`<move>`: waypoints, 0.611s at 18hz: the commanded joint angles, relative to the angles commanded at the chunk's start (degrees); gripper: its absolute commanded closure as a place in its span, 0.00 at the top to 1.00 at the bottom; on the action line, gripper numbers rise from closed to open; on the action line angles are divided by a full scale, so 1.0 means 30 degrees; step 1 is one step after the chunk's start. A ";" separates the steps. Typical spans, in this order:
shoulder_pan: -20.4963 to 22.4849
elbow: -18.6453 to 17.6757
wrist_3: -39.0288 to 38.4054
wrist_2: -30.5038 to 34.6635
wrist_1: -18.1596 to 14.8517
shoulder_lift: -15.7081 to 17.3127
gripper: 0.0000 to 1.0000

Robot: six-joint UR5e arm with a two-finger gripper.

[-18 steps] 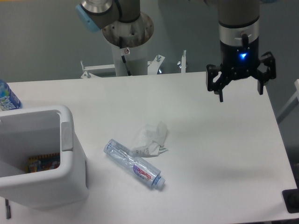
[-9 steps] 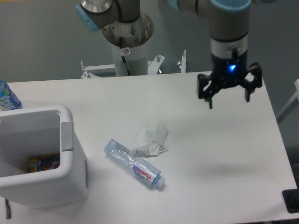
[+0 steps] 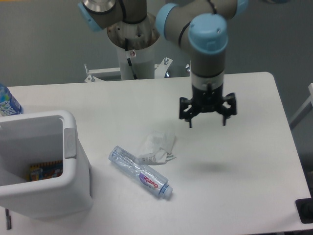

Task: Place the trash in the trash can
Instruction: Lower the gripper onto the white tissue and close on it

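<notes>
- Since the earlier frames our gripper (image 3: 207, 116) has swung left from the table's right edge toward the middle, and it now hangs above the white table (image 3: 244, 161), up and to the right of the trash.
- Its jaws are spread wide and hold nothing; its shadow falls on the bare tabletop to the right of the paper.
- The crumpled paper wrapper (image 3: 157, 146) lies near the table's centre, touching the crushed bottle (image 3: 140, 172), which lies on its side, cap pointing lower right.
- The trash can (image 3: 73, 161) stands at the left, well apart from both, with something colourful already at its bottom; a blue-labelled bottle (image 3: 7, 102) peeks in behind it.
- We judge that the step in hand is the approach to a first pick, probably the wrapper, as it lies nearer.
- To do it well, we should centre over the wrapper's bulk, descend straight, and close across its raised folds, so that the bottle is not nudged.
</notes>
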 joint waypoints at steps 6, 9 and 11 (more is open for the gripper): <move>-0.1669 -0.1381 0.2266 0.0000 0.0059 -0.0494 1.00; -0.1905 -0.1732 0.2237 0.0088 0.0233 -0.1258 1.00; -0.2081 -0.1704 0.2208 0.0175 0.0526 -0.1609 1.00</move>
